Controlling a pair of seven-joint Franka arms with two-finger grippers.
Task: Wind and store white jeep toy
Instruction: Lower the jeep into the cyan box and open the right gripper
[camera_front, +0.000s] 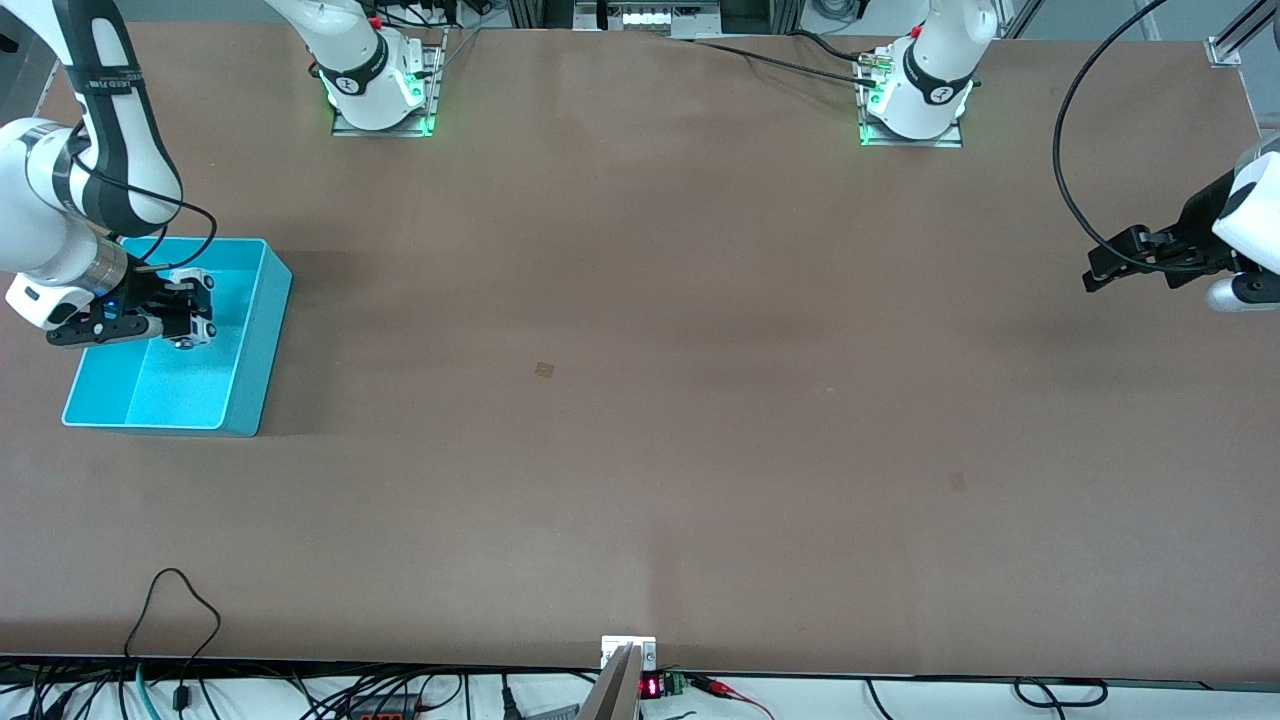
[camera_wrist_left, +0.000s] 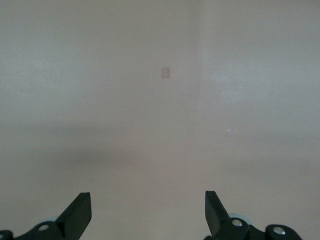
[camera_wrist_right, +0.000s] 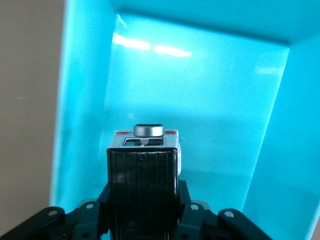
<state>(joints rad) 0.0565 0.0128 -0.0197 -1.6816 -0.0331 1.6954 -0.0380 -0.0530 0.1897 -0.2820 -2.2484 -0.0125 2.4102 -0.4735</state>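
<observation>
You see a smooth, matte brown table (camera_front: 640, 420) with a glossy turquoise bin (camera_front: 255, 350), rectangular and open-topped, at the right arm's end. Your right gripper (camera_front: 190, 318) hangs over the bin, its black fingers (camera_wrist_right: 143, 175) clamped on the white jeep toy (camera_wrist_right: 172, 145), boxy with a round silver cap. Your left gripper (camera_front: 1095, 275) waits over bare table, jaws spread wide and empty.
</observation>
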